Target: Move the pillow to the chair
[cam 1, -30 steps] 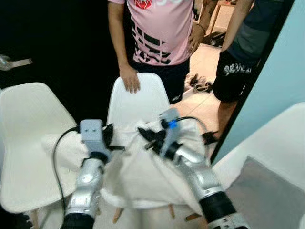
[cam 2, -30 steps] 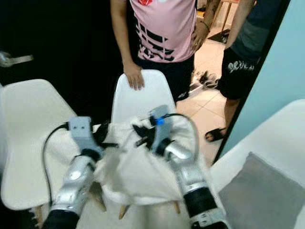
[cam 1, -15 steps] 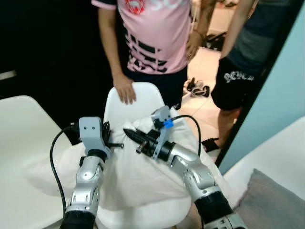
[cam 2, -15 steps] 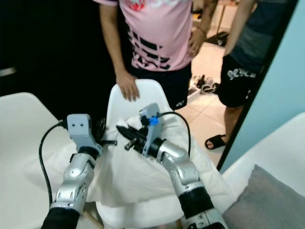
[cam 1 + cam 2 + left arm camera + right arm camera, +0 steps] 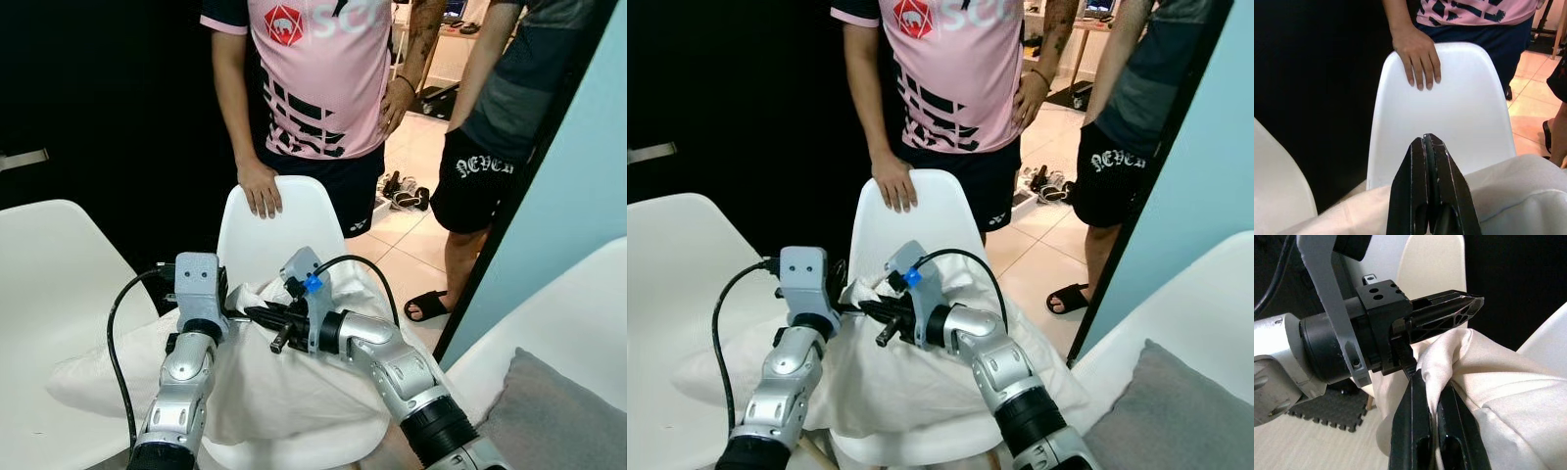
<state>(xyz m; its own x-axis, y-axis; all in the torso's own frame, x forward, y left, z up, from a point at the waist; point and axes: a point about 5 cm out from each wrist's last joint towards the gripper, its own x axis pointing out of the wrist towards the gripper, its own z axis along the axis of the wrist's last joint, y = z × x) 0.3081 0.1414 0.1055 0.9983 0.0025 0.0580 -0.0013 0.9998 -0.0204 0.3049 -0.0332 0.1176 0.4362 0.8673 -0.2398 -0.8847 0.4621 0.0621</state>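
Both tools pinching pillow, over chair

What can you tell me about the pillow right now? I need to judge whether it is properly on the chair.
The pillow is cream, soft and crumpled cloth. It lies on the white chair, spilling over the seat's left and right edges. The right gripper pinches a fold of it; the left gripper, shut, is at its upper edge.

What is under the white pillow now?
Under the pillow is the seat of the white chair, whose back a person's hand holds. The pillow covers most of the seat; both grippers pinch its fabric.
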